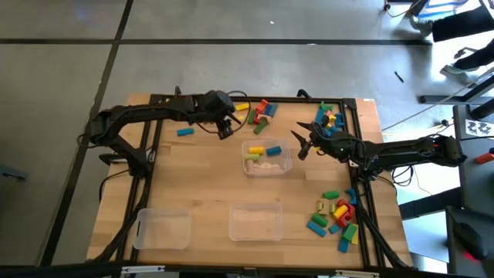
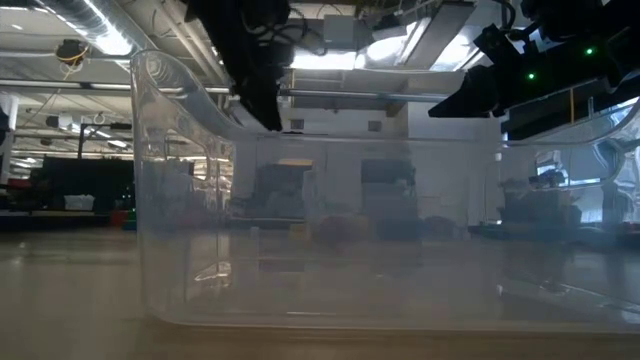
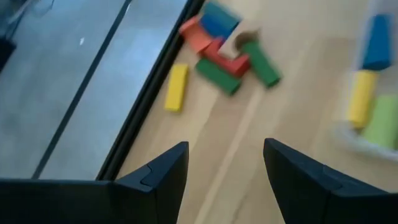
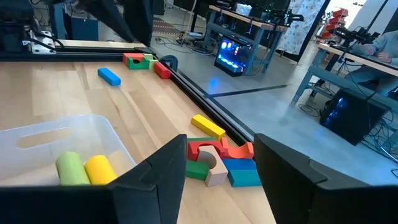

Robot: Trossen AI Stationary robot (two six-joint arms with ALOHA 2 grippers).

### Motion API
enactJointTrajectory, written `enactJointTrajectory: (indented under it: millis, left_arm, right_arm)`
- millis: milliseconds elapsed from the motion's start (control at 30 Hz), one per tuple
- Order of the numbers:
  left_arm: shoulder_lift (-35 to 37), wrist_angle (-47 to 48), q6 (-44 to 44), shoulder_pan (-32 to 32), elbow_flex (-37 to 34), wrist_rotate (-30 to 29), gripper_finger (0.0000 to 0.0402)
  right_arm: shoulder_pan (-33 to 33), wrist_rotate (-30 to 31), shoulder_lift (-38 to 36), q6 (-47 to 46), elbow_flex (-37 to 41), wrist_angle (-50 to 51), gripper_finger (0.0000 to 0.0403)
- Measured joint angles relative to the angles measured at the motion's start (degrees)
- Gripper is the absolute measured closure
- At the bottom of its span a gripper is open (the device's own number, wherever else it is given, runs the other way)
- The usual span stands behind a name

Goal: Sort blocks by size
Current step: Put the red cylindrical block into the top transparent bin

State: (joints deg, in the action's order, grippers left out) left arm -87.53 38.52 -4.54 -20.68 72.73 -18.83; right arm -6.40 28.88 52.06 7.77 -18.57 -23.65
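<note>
right up against my low camera stands a clear tray (image 2: pixel 380 240), its wall filling the view. past it, a cluster of blocks (image 1: pixel 261 112) lies by the table's far rail: a yellow bar (image 3: pixel 176 87), then red, blue and green pieces touching one another. my left gripper (image 1: pixel 225 128) hovers just short of that cluster, fingers (image 3: pixel 163 177) spread, nothing between them; the yellow bar lies ahead of the finger on the rail side, apart from it. my right gripper (image 1: pixel 302 147) hangs beside the middle tray (image 1: pixel 287 164), fingers (image 4: pixel 155 180) also spread and bare, with the same cluster ahead beyond its tips. that tray holds yellow, green and blue blocks. more blocks lie in the far right corner (image 1: pixel 328 120) and near the right edge (image 1: pixel 336 216).
</note>
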Motion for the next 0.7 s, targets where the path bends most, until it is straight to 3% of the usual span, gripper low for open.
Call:
enactJointTrajectory:
  millis: [333, 700]
  left_arm:
    - [-0.24, 2.45, 1.9, -6.86, -1.25, 0.13, 0.0196]
    - [-4.03, 3.37, 2.9, -13.64, -1.25, 1.98, 0.0146]
  right_arm:
    - [0.0, -0.02, 0.01, 0.02, 0.0, -0.01, 0.0217]
    - [0.01, -0.02, -0.01, 0.0, 0.0, -0.16, 0.0217]
